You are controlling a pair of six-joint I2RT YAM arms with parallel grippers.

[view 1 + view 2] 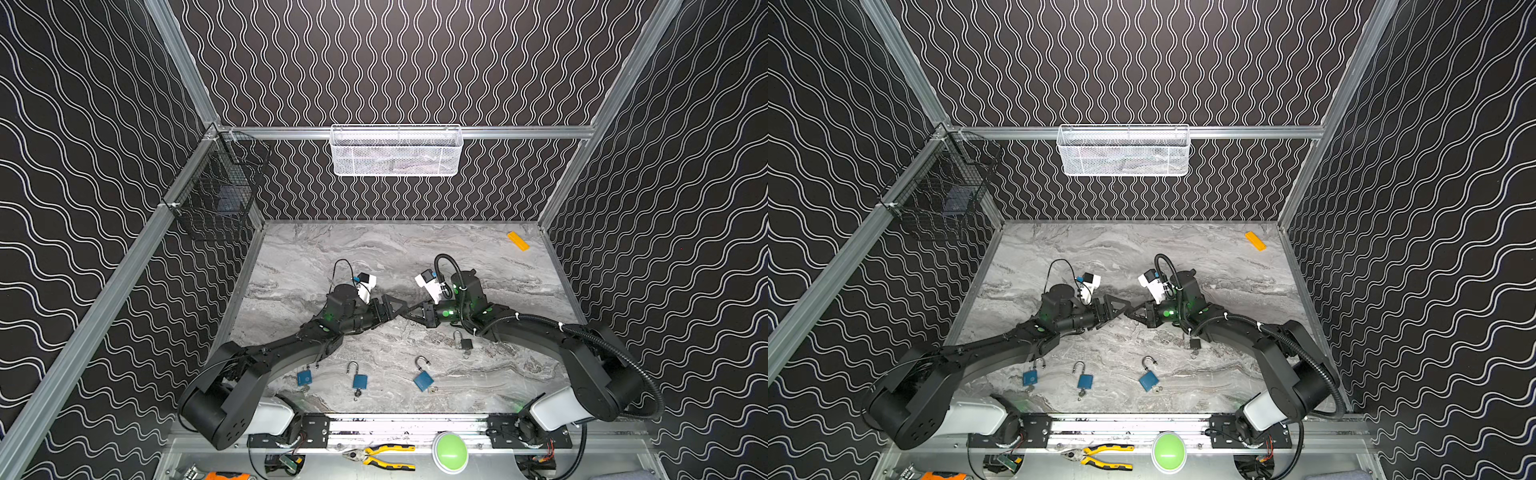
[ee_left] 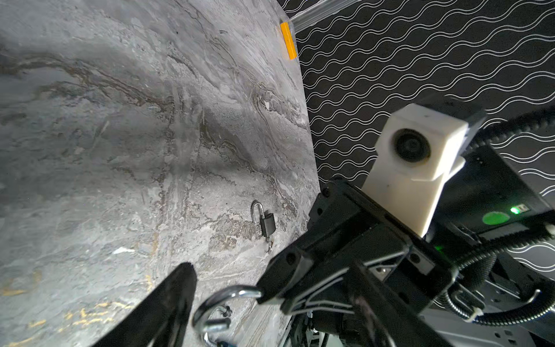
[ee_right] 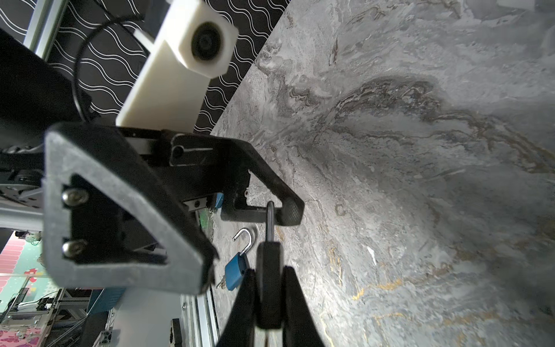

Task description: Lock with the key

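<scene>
Marble table (image 1: 374, 257): grey and veined; black panels with white wavy lines wall it in; both arms reach from the near rail and meet over its middle.
White basket (image 1: 397, 151): mesh; hangs on the far wall, above the table.
Black basket (image 1: 216, 195): wire; hangs on the left wall, towards the far corner.
Left gripper (image 3: 252, 240): jaws spread wide, gripping nothing; it faces the right gripper tip to tip.
Right gripper (image 1: 409, 314): jaws narrow, pinching the black body of a padlock.
Held padlock (image 3: 269, 288): off the table, over its middle, between the two grippers; edge-on in the right wrist view; its shackle (image 3: 270, 219) points at the left gripper and reaches one finger (image 3: 288, 213); whether they touch cannot be told; whether a key sits in it cannot be told.
Blue padlocks: three in a row on the near part of the table; left one (image 1: 304, 377) partly under the left arm; middle one (image 1: 360, 381) and right one (image 1: 423, 380) with shackles open and small keys at their near ends.
Black padlock (image 1: 466, 344): lies on the table right of the middle, just near of the right arm; shackle pointing far.
Orange block (image 1: 518, 241): lies alone by the far right corner.
</scene>
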